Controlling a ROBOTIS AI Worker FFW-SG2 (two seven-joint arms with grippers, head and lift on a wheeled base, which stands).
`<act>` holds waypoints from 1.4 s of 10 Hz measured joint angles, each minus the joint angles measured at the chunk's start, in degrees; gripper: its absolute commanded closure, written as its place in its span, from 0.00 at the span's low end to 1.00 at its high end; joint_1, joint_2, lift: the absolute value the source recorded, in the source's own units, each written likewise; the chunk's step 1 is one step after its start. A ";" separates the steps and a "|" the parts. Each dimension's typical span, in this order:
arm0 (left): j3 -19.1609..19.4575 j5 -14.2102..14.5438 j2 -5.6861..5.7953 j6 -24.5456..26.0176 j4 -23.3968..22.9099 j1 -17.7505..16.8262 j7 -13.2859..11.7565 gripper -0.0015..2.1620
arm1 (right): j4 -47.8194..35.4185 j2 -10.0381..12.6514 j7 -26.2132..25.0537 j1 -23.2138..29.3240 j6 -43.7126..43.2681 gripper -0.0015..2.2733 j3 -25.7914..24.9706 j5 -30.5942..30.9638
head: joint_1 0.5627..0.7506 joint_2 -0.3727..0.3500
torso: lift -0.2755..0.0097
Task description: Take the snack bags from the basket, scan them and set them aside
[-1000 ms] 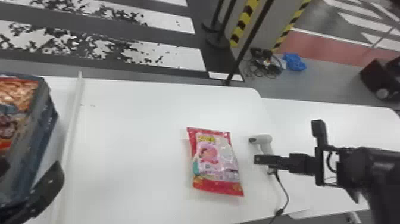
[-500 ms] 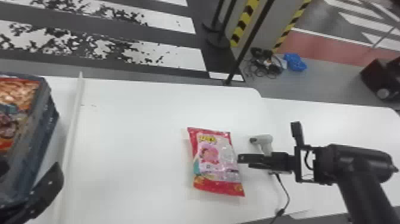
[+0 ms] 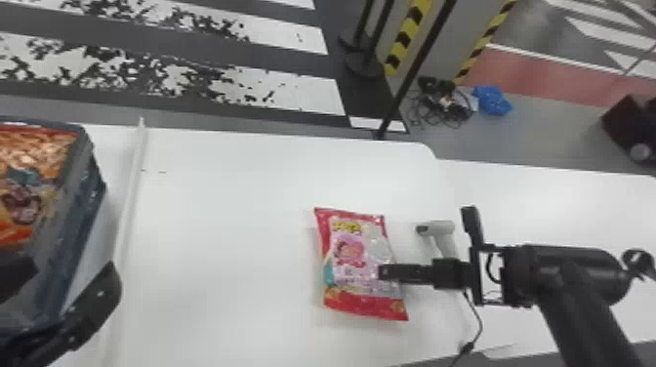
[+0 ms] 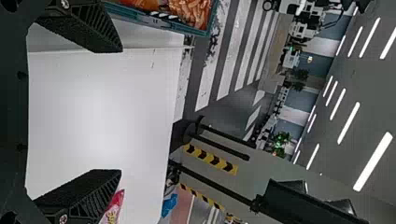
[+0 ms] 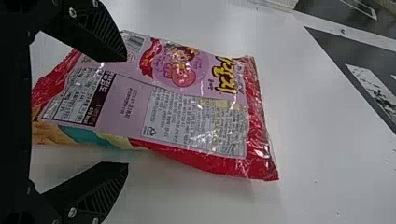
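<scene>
A red and pink snack bag (image 3: 349,249) lies flat on the white table. My right gripper (image 3: 385,272) is over its right side; in the right wrist view the right gripper (image 5: 126,112) is open, its fingers apart above the bag (image 5: 187,107), printed side and small barcode facing up. The basket (image 3: 90,195) at the far left holds an orange snack bag (image 3: 34,151). Beside the basket, my left gripper (image 3: 63,288) stands open; the left wrist view shows the left gripper (image 4: 121,112) with nothing between its fingers. A grey handheld scanner (image 3: 441,228) lies right of the pink bag, behind the right gripper.
A raised white strip (image 3: 129,195) runs along the table (image 3: 219,219) between basket and bag. The scanner's black cable (image 3: 478,317) trails towards the front edge. A second white table surface (image 3: 585,205) adjoins at right; stand poles rise beyond the far edge.
My right gripper has moved left, from beside the scanner to over the bag's right side. The left gripper has stayed by the basket.
</scene>
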 measured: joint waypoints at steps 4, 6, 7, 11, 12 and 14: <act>-0.02 0.04 -0.09 0.86 0.73 -0.56 -0.02 0.03 | 0.47 0.13 1.84 -0.14 -4.62 0.99 -0.52 -0.59 | 0.70 0.11 | 0.70; -0.03 0.17 -0.10 0.91 0.80 -0.63 -0.06 0.03 | 0.58 0.30 2.01 0.62 -6.40 0.99 -1.12 -0.76 | 0.70 0.10 | 0.70; -0.04 0.18 -0.12 0.91 0.75 -0.63 -0.12 0.03 | 0.57 0.66 1.03 1.03 -6.49 0.70 -0.94 0.02 | 0.70 0.10 | 0.70; -0.11 0.26 -0.12 0.74 0.50 -0.29 -0.28 0.03 | -11.83 0.94 -8.81 8.67 -2.47 0.08 -7.56 0.26 | 0.70 0.03 | 0.70; -0.11 0.33 -0.14 0.74 0.50 -0.38 -0.36 0.03 | -14.15 0.53 -8.89 9.45 1.41 0.06 -9.33 -0.37 | 0.70 0.03 | 0.70; -0.41 0.44 -0.13 0.78 0.50 -0.78 -0.39 0.03 | -16.07 -0.16 -8.71 10.04 6.62 0.05 -11.32 -1.75 | 0.70 0.03 | 0.70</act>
